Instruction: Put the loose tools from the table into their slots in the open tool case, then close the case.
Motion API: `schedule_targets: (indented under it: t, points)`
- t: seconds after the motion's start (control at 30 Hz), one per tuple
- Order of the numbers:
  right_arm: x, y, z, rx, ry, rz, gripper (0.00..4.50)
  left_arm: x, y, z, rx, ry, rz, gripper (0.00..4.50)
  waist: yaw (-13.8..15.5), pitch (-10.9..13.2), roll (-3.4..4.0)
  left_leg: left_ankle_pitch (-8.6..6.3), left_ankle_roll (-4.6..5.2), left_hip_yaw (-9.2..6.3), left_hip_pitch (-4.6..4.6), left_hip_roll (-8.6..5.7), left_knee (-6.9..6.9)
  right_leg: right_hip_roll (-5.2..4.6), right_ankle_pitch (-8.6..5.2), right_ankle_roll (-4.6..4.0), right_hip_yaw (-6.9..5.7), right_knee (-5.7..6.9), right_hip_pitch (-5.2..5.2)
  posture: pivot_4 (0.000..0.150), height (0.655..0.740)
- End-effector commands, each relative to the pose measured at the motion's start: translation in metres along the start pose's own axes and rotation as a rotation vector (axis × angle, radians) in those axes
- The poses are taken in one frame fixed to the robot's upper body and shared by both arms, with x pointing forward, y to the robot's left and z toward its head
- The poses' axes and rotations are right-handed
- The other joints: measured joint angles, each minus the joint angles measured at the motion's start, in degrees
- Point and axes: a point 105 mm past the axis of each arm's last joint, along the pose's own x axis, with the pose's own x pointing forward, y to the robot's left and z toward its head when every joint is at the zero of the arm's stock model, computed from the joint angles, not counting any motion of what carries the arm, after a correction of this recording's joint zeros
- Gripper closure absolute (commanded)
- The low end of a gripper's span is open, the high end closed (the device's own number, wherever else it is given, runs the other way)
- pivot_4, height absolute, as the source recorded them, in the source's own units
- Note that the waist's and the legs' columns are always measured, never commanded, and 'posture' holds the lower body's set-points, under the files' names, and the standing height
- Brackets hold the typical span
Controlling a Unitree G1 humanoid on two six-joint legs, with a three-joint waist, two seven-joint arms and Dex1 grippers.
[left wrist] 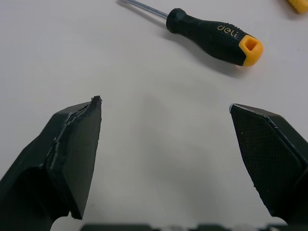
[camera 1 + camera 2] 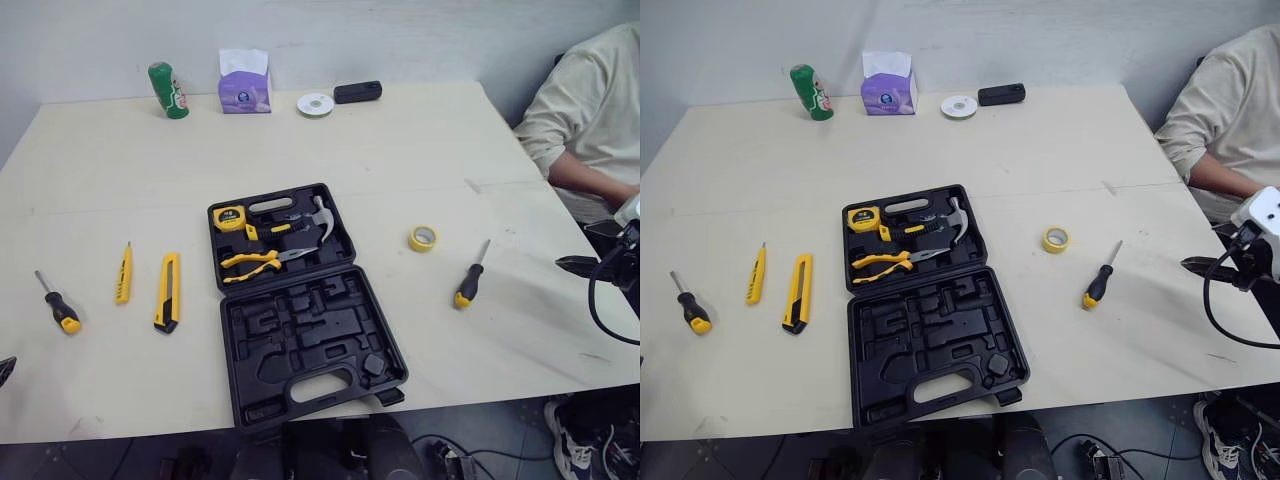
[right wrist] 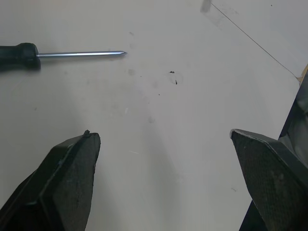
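Black moulded plastic forms the open tool case [image 2: 300, 340], which lies flat in the middle of the table [image 2: 420, 150], and everything else is placed from it. Well to the left of the case, the left gripper [image 1: 164, 115] hangs low over bare tabletop with its fingers spread wide and nothing between them. That spread looks like readiness for the black-and-yellow screwdriver [image 2: 58, 305], which lies just past its fingertips and is the loose tool farthest left of the case.

Nearer the case on that side lie a slim yellow tool [image 2: 124, 273] and then a yellow utility knife [image 2: 167, 292]. Both lie flat and apart from each other, so each can probably be picked up alone.

Inside the case, the half farther from the robot already holds a tape measure [image 2: 230, 217], pliers [image 2: 255, 264] and a hammer [image 2: 318, 222], each seated in its recess. The nearer half shows empty recesses, so the lid cannot sensibly be closed yet.

To the right of the case sits a yellow tape roll [image 2: 423, 238]. Beyond it a second screwdriver [image 2: 468, 280] lies with its shaft pointing away from the robot. Farthest right of the case, the right gripper [image 3: 162, 134] hovers over the table with its fingers wide apart and empty, and that screwdriver's tip is ahead of it. Judged from this, the task has barely begun.
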Motion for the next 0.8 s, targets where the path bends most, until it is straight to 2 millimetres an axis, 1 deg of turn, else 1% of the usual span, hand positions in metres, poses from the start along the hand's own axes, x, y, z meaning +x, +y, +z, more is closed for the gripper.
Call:
schedule_targets:
  t: [0.03,0.07,0.1,0.13,0.17,0.2,0.23,0.27,0.3,0.5,0.67,0.8]
  points:
    - [-0.008,-0.007,0.013,-0.045,-0.033,-0.033,0.00,0.001,0.003,0.005,0.028,-0.011,0.009,0.01,0.0,0.0,0.00,0.00,0.00,0.00,0.00,0.00,0.00,0.00,0.00,0.00,0.00,0.00,0.00,0.150,0.7316]
    - [-0.008,-0.008,0.015,-0.065,-0.030,-0.042,0.00,0.003,0.002,0.003,0.027,-0.010,0.007,0.01,0.0,0.0,0.00,0.00,0.00,0.00,0.00,0.00,0.00,0.00,0.00,0.00,0.00,0.00,0.00,0.150,0.7309]
    - [-0.008,-0.009,0.016,-0.078,-0.027,-0.048,0.00,0.005,0.002,0.002,0.027,-0.008,0.008,0.01,0.0,0.1,0.18,0.00,0.00,0.01,0.01,0.00,0.00,0.00,0.00,0.00,0.00,0.02,0.00,0.150,0.7301]
    - [-0.008,-0.009,0.016,-0.082,-0.024,-0.050,0.00,0.006,0.001,0.001,0.028,-0.006,0.010,0.01,-0.6,0.2,0.37,0.31,0.41,-0.75,-0.07,-0.30,-0.18,-0.31,0.03,0.05,-0.69,-0.20,0.65,0.150,0.7295]
    - [-0.008,-0.009,0.015,-0.080,-0.023,-0.048,0.00,0.007,0.002,0.000,0.029,-0.006,0.013,0.01,-1.1,0.2,0.38,0.69,0.71,-1.57,0.01,-0.72,-0.58,-0.90,0.00,0.11,-1.77,-0.38,1.25,0.150,0.7288]
    - [-0.008,-0.009,0.014,-0.058,-0.025,-0.049,0.00,0.007,0.002,0.000,0.029,-0.006,0.013,0.01,-1.7,0.3,0.45,1.03,0.93,-2.24,0.01,-1.13,-1.02,-1.37,-0.02,0.26,-2.55,-0.45,1.69,0.150,0.7278]
    - [-0.008,-0.010,0.013,-0.044,-0.027,-0.056,0.00,0.008,0.002,0.000,0.030,-0.007,0.013,0.01,-1.6,0.3,0.46,1.57,0.71,-3.17,0.13,-1.58,-1.23,-1.85,-0.12,0.46,-3.51,-0.60,2.12,0.150,0.7278]
    - [-0.009,-0.011,0.012,-0.036,-0.027,-0.063,0.00,0.008,0.001,0.000,0.031,-0.009,0.012,0.01,-1.3,0.3,0.50,1.60,0.72,-3.33,0.08,-1.70,-1.24,-1.93,-0.18,0.54,-3.63,-0.56,2.20,0.150,0.7278]
    - [-0.009,-0.012,0.011,-0.034,-0.025,-0.069,0.00,0.009,0.001,0.000,0.032,-0.010,0.010,0.01,-0.9,0.3,0.51,1.62,0.72,-3.17,0.05,-1.67,-1.04,-1.91,-0.19,0.54,-3.48,-0.41,2.06,0.150,0.7278]
    - [-0.011,-0.012,0.006,-0.033,-0.021,-0.080,0.00,0.013,0.003,0.003,0.037,-0.020,0.005,0.01,1.6,0.4,0.53,1.43,0.69,-2.94,0.10,-1.65,-0.92,-1.92,-0.19,0.53,-3.18,-0.60,1.94,0.150,0.7278]
    - [-0.013,-0.013,0.003,-0.024,-0.016,-0.103,0.00,0.022,-0.001,0.008,0.048,-0.029,-0.022,0.01,1.7,0.4,0.53,1.33,0.62,-2.92,0.06,-1.62,-0.93,-1.90,-0.20,0.52,-3.18,-0.66,1.91,0.150,0.7278]
    - [-0.015,-0.013,-0.003,-0.020,-0.007,-0.123,0.00,0.029,-0.009,0.014,0.073,-0.028,-0.070,0.01,1.5,0.4,0.55,1.34,0.63,-2.85,0.09,-1.61,-0.93,-1.89,-0.20,0.52,-3.14,-0.62,1.90,0.150,0.7278]
